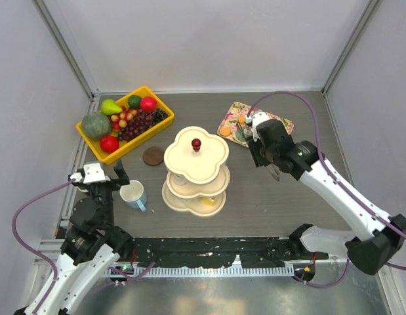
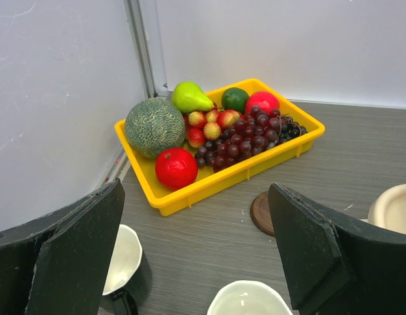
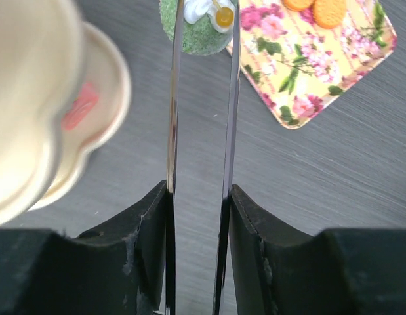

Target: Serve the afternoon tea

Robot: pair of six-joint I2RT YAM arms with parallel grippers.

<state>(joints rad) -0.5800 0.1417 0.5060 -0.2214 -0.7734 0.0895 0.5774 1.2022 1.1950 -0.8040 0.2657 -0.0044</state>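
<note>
The cream three-tier stand with a red knob stands mid-table; its tiers show at the left of the right wrist view, with a pink pastry on a lower tier. My right gripper is shut on metal tongs, whose tips clamp a green pastry with a white flower between stand and floral tray. In the top view this gripper is right of the stand. My left gripper is open and empty above the pale blue mug and a dark mug.
The floral tray holds round orange biscuits at the back right. A yellow bin of fruit sits at the back left. A brown coaster lies between the bin and the stand.
</note>
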